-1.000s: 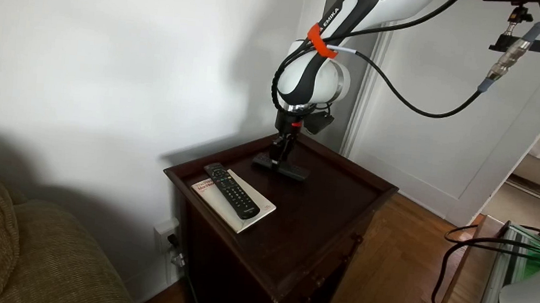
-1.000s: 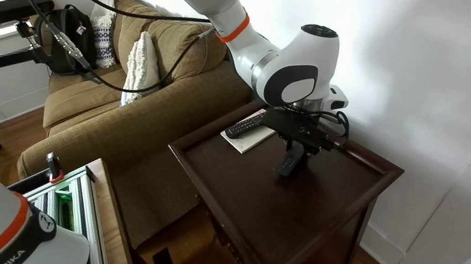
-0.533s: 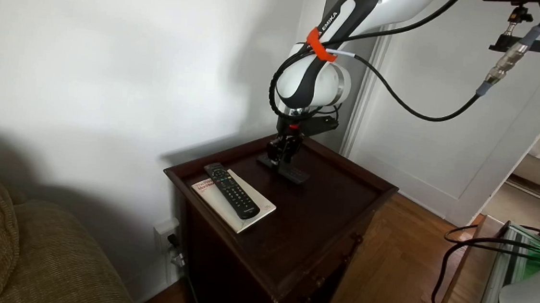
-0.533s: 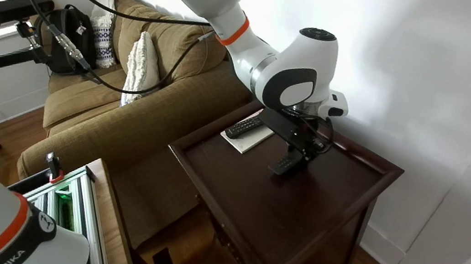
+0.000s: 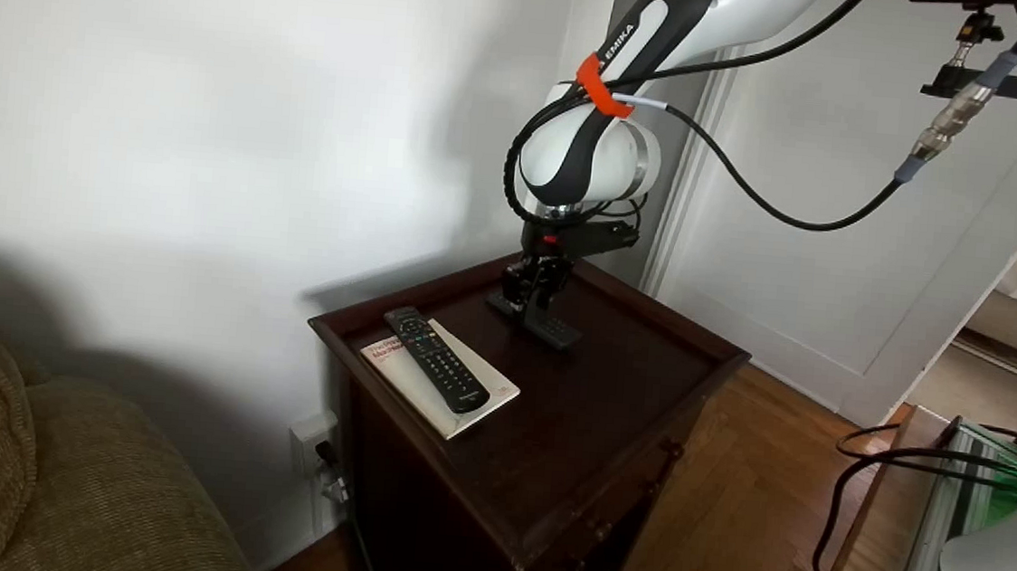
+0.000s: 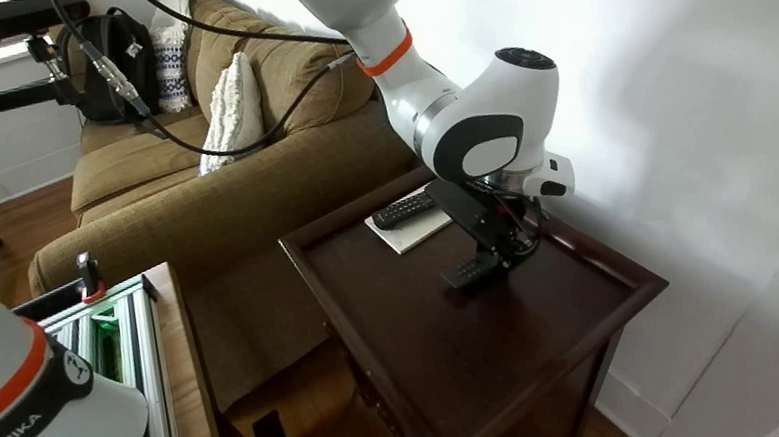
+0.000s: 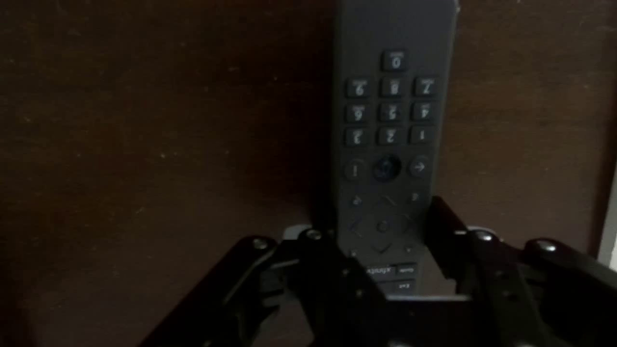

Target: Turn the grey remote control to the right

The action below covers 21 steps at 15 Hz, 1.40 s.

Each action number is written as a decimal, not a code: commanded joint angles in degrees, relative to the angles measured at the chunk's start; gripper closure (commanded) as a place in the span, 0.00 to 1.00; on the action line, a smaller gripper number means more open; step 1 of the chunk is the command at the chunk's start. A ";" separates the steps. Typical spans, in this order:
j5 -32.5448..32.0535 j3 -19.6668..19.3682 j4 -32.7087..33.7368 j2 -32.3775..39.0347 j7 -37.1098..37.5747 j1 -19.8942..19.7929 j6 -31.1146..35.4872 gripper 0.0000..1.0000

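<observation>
The grey remote control (image 5: 552, 328) is at the back middle of the dark wooden table (image 5: 638, 368), flat on it or very close to it. It also shows in an exterior view (image 6: 471, 272), partly hidden by the gripper. In the wrist view the dark grey remote (image 7: 385, 111) runs up the frame with its number keys upside down. My gripper (image 7: 381, 226) has one finger against each long side of it, around the arrow keys, and is closed on it. The gripper also shows pointing down in both exterior views (image 5: 522, 309) (image 6: 508, 257).
A longer black remote (image 5: 436, 359) lies on a white book (image 5: 492, 379) near the table's sofa side; both show in an exterior view too, the remote (image 6: 402, 210) and the book (image 6: 407, 237). A raised rim (image 6: 594, 266) edges the table. The wall (image 5: 258, 121) is close behind.
The gripper has turned with the grey remote in it, clockwise as seen in both exterior views. Most of the turn came in the first half second; since then only slightly. The arm otherwise barely moved.
</observation>
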 commanded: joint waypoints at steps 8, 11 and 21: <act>0.59 -1.65 -1.38 -2.51 0.62 0.99 -1.70 0.00; 0.62 -1.35 -3.68 -7.03 0.68 1.35 -4.18 0.00; -2.75 -5.87 -4.41 -19.33 7.61 6.41 -20.93 0.00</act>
